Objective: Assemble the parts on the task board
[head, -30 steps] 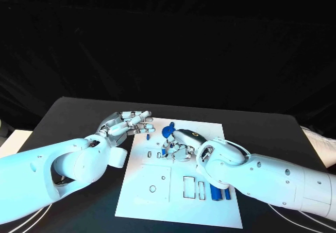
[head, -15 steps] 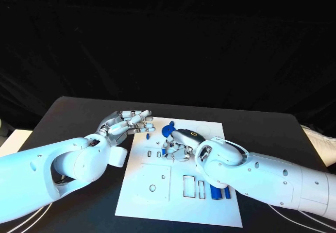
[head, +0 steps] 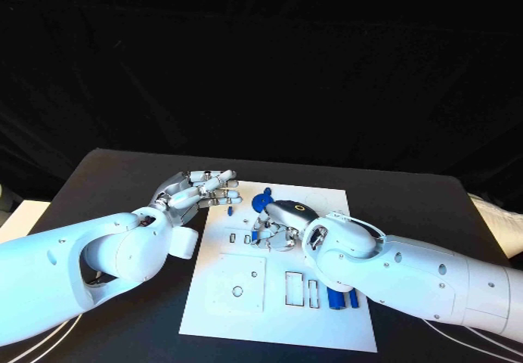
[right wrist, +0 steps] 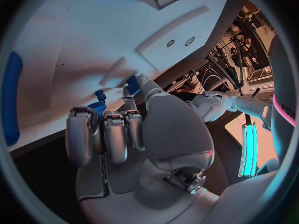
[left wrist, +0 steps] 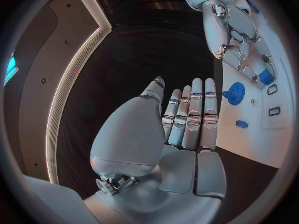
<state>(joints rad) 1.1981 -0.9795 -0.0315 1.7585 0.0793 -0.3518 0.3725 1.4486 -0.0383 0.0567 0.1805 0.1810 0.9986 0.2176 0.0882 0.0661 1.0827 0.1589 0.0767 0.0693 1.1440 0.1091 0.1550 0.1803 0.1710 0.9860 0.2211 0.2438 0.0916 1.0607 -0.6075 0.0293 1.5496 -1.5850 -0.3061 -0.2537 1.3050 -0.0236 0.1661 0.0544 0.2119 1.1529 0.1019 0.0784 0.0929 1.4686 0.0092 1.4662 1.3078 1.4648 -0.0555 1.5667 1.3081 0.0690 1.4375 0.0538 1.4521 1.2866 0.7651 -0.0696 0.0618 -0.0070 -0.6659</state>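
Observation:
The white task board (head: 246, 302) lies in the middle of the black table. My right hand (head: 279, 224) reaches down onto its far half, fingers curled, and pinches a small blue part (right wrist: 132, 83) at its fingertips against the board (right wrist: 74, 30). The same part (left wrist: 266, 77) shows under the right hand (left wrist: 239, 35) in the left wrist view. A blue gear (head: 261, 202) stands just beyond that hand, also the gear (left wrist: 234, 93). My left hand (head: 202, 190) hovers at the board's far left edge, fingers (left wrist: 190, 117) stretched out straight, holding nothing.
A small blue peg (head: 232, 213) stands near the left hand, the peg (left wrist: 241, 124) on the board's edge. Long blue bars (head: 340, 300) lie at the board's near right, beside rectangular slots (head: 295, 290). A raised square plate with a hole (head: 239, 286) sits near left.
My right hand has crept slightly to the left with the small part. The left hand has barely moved.

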